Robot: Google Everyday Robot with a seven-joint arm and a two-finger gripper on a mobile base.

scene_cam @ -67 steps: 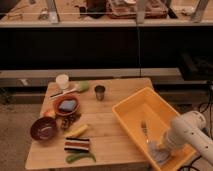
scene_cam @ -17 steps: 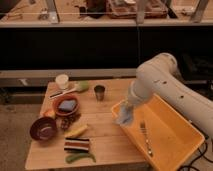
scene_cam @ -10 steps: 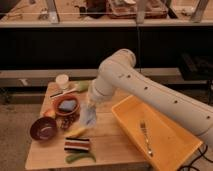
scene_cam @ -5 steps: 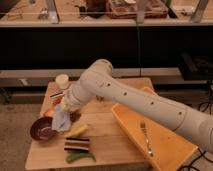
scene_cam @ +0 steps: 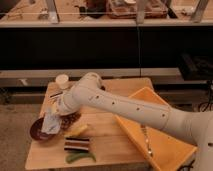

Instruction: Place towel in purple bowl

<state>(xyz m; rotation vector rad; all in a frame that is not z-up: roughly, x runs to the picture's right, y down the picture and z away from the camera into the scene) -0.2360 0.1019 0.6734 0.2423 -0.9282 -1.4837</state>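
Observation:
The towel (scene_cam: 50, 123) is a pale grey-blue cloth hanging from my gripper (scene_cam: 56, 111), which is shut on its top. It dangles at the left side of the wooden table, right over the purple bowl (scene_cam: 36, 132), and covers the bowl's right part. Only the dark left rim and a bit of the bowl's inside show. My white arm (scene_cam: 125, 107) reaches in from the right, across the table. I cannot tell whether the towel's lower edge touches the bowl.
A white cup (scene_cam: 62, 80) stands at the table's back left. An orange-brown bowl (scene_cam: 71, 120) is partly hidden behind my arm. In front lie a yellow item (scene_cam: 77, 131), a dark striped block (scene_cam: 76, 145) and a green item (scene_cam: 80, 157). A yellow bin (scene_cam: 167, 150) with a fork (scene_cam: 145, 141) fills the right.
My arm has swung further left and down with the towel, from over the orange bowl's area to directly above the purple bowl. The other table objects have stayed put.

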